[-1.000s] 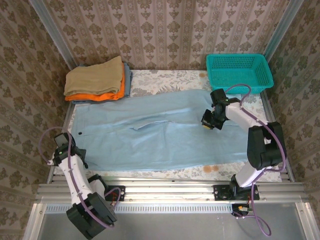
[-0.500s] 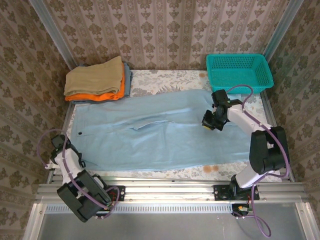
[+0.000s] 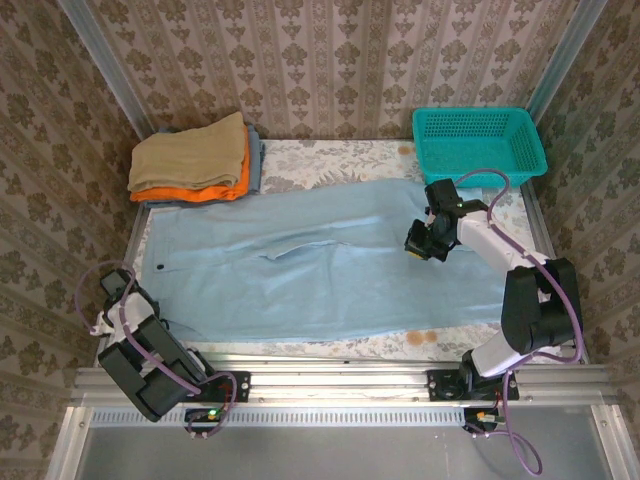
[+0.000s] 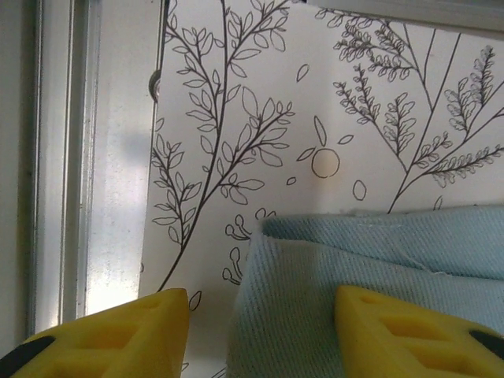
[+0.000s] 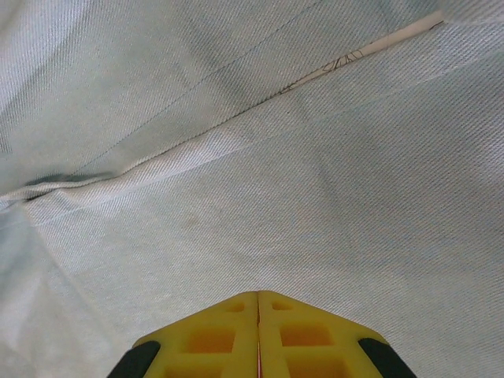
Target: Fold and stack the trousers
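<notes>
Trousers (image 3: 330,265): lay spread flat along the table (image 3: 320,158), waist to the left, legs running right.
Left gripper (image 4: 261,327): sat at the near left corner of the trousers, jaws spread, a cloth edge between them.
Right gripper (image 5: 258,315): hovered over the legs, jaws pressed together on nothing.
Basket (image 3: 478,143): stood at the far right corner.
Folded clothes (image 3: 195,160): lay at the far left, tan on orange.

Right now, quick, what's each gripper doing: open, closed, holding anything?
Left gripper: jaws open, an edge of the trousers lying between them, not clamped.
Right gripper: jaws shut over the trousers, nothing visibly held.
</notes>
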You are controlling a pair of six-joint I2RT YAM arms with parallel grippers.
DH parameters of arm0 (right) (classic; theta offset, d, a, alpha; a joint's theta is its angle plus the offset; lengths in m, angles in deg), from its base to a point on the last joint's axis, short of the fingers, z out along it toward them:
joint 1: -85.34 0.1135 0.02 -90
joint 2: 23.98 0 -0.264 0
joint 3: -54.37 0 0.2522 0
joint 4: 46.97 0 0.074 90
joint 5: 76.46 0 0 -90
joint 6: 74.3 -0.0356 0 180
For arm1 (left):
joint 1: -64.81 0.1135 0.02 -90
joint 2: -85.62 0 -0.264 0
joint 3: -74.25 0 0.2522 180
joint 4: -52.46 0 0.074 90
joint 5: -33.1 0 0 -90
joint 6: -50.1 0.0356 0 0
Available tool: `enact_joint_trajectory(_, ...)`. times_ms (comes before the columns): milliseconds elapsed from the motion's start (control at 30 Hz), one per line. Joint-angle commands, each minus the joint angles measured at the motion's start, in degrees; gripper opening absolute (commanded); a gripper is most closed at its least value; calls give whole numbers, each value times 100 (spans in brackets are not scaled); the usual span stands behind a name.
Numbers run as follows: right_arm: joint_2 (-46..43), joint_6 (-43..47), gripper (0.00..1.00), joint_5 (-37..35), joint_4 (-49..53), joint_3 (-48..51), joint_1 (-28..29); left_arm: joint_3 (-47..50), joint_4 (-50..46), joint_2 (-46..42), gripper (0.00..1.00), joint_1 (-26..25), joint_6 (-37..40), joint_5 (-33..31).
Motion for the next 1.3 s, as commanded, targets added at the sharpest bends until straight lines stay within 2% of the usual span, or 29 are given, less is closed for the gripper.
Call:
enact_joint_trajectory(0, -154, 74, 9, 51, 235, -7, 22, 143, 50, -35, 45, 45, 18, 70)
enact_joint_trajectory(100, -188, 43, 9, -1, 339, -8, 21, 160, 35, -216, 34, 38, 14, 131)
enact_joint_trajectory(267, -432, -86, 15, -63, 820, 98, -85, 184, -2, -740, 16, -13, 6, 395)
enact_joint_trajectory(367, -784, -276, 30, 107, 1066, 470, -330, 233, 32, -1077, 9, -122, -45, 557)
enact_joint_trajectory(433, -1167, -523, 40, 277, 1180, 868, -460, 239, 24, -1202, 8, -231, -76, 613)
enact_joint_trajectory(500, -1490, -831, 42, 310, 1380, 1185, -488, 231, 8, -1272, 8, -302, -112, 689)
enact_joint_trajectory(733, -2961, -2482, 42, 235, 1838, 2416, -471, 239, 142, -1337, 5, -444, -213, 935)
enact_joint_trajectory(933, -4054, -3426, 42, -358, 2403, 2922, -339, 171, 207, -1328, 0, -475, -239, 1102)
enact_joint_trajectory(1067, -4096, -3678, 42, -362, 2046, 3247, -321, 155, 222, -1362, 0, -490, -253, 1176)
enact_joint_trajectory(1267, -3397, -3574, 44, -299, 1126, 3328, -321, 143, 215, -1450, 0, -507, -247, 1229)
